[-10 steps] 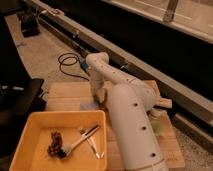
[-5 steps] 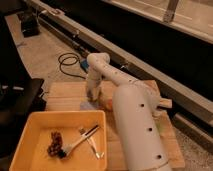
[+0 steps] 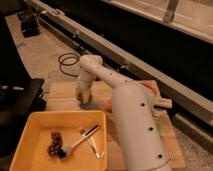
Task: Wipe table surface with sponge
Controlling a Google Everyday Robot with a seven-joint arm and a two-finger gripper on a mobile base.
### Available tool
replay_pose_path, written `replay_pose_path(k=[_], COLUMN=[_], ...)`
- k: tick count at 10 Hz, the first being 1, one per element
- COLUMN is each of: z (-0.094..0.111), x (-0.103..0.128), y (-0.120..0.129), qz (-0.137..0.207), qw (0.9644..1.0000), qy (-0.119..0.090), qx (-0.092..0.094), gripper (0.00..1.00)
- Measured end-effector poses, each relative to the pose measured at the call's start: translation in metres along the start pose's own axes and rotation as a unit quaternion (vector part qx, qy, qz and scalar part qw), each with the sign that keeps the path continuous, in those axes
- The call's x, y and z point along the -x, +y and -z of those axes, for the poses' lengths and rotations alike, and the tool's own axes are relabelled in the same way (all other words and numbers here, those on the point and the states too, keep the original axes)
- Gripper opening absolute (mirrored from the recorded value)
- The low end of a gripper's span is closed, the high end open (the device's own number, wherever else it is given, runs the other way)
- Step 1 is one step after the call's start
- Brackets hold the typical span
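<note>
The table surface (image 3: 62, 97) is a light tan plank top in the middle of the camera view. My white arm reaches from the lower right up over it. My gripper (image 3: 84, 96) points down at the table's back left part, a little above the wood. A small grey-blue shape (image 3: 93, 105) lies on the planks just right of the gripper tip. I cannot tell whether it is the sponge or a flat cloth patch.
A big yellow tray (image 3: 30, 127) stands at the front left, holding a metal utensil (image 3: 86, 139) and a dark brown lump (image 3: 55, 144). A wooden block (image 3: 163, 103) lies at the table's right edge. A black cable (image 3: 67, 60) is coiled on the floor behind, and dark furniture (image 3: 17, 102) stands to the left.
My gripper has moved to the left across the back of the table, staying above the wood. The tray and its contents have not moved.
</note>
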Motion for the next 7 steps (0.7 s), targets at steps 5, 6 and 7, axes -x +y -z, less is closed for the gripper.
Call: replay_pose_path(k=[5, 6, 7], z=[0.015, 0.016, 0.016], x=[-0.052, -0.068, -0.089], y=[0.059, 0.066, 0.067], qz=[-0.048, -0.059, -0.071], qw=[0.9964, 0.9950, 0.9936], qy=[0.035, 0.044, 0.053], qx=[0.061, 0.067, 0.069], gripper=[0.00, 0.00, 0.00])
